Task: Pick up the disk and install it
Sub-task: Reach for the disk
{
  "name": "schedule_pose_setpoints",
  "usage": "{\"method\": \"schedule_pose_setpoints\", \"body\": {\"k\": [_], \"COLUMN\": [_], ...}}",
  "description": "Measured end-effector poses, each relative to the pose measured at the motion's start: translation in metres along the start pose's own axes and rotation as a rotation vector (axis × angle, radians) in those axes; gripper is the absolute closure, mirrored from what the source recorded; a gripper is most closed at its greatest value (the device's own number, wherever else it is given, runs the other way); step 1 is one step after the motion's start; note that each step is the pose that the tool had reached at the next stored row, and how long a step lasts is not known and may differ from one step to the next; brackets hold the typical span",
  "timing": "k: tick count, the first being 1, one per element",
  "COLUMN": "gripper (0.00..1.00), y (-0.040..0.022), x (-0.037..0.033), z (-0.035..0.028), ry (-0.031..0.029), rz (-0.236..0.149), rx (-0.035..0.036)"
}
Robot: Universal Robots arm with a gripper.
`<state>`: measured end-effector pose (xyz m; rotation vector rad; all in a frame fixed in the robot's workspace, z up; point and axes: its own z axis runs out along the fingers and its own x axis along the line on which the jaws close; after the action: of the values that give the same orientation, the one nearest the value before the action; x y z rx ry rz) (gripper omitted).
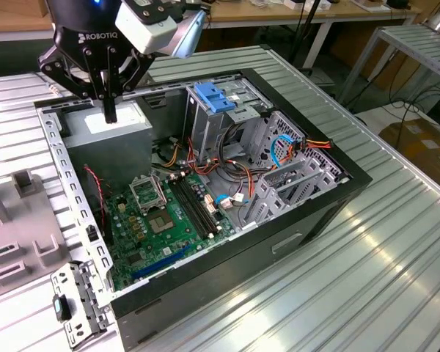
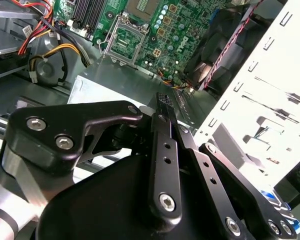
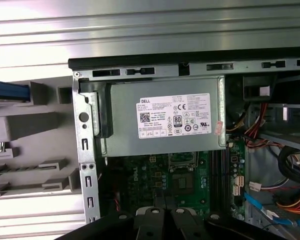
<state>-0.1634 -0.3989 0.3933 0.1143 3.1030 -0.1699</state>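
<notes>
A ribbed metal table (image 1: pixel 396 242) carries the open case (image 1: pixel 293 235), lid off, its insides turned up to your cameras. Inside the case, in the corner toward the exterior view's left, sits the grey power supply (image 3: pixel 122 130) with a white sticker (image 3: pixel 172 116). The green board (image 1: pixel 161 220) lies on the case floor just beside it. Outside the case, past its perforated flange (image 3: pixel 85 150), a grey rack (image 3: pixel 30 125) stands on the table.

Your gripper (image 1: pixel 110 117) hangs over the case, directly above the power supply's sticker. You cannot tell whether the tips touch it. The fingers (image 3: pixel 154 216) are clenched together with nothing between them.

A bare blue bracket (image 1: pixel 213 97) rests atop the drive cage (image 1: pixel 227 125) inside the case, well apart from your gripper.

The disk (image 3: pixel 7 91) is outside the case, standing in the rack. In the first wrist view you see its blue edge there, on the far side of the flange from the power supply and clear of your gripper.
</notes>
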Motion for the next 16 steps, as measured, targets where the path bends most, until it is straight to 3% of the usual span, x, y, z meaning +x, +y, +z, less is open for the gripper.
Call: {"method": "schedule_pose_setpoints", "body": {"k": [16], "gripper": [0.89], "y": [-0.0007], "x": [0.0100], "z": [-0.0002], "ry": [0.0000], "rz": [0.000], "rx": [0.0000]}}
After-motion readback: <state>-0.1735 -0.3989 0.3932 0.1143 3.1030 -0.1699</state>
